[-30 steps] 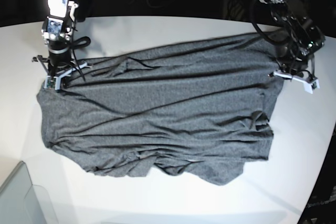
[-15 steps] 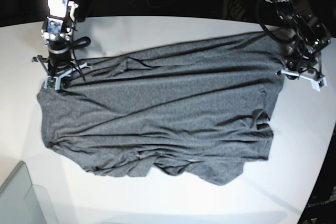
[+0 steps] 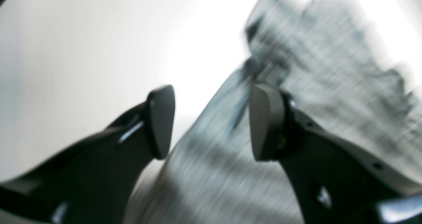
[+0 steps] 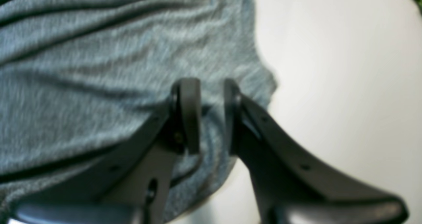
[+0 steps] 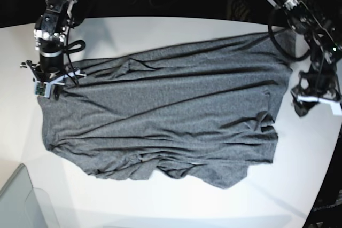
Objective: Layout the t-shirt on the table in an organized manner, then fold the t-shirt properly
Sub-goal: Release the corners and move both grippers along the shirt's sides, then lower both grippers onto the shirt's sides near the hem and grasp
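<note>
Left gripper (image 3: 211,121) gapes empty beside the t-shirt (image 5: 165,116); right gripper (image 4: 212,115), slightly parted, straddles its edge. Layout on the bench (image 5: 160,30) seems unfinished; folding needs fresh grasps.

No legible text, label, brand or number on anything in these views

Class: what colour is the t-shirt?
Dark heather grey, plain; the t-shirt shows best in the base view.
</note>
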